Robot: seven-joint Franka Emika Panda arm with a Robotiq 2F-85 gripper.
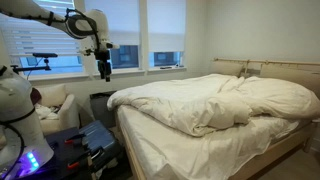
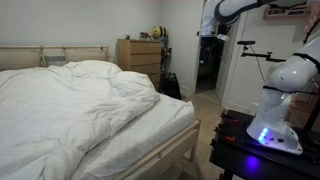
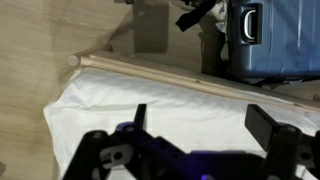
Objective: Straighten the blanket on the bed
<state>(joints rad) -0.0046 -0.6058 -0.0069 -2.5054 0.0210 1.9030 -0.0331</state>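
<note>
The blanket is a puffy off-white duvet lying bunched and wrinkled across the bed, heaped toward the headboard; its folded-back edge leaves the white sheet bare along the near side. My gripper hangs high in the air off the foot end of the bed, away from the blanket, and also shows near the doorway. In the wrist view the gripper is open with nothing between its fingers, looking down on a white-sheeted mattress corner and the wooden bed rail.
A dark hard-shell suitcase stands on the floor beside the bed rail. A white armchair sits under the window. A wooden dresser stands against the far wall. The robot's base is on a dark cart.
</note>
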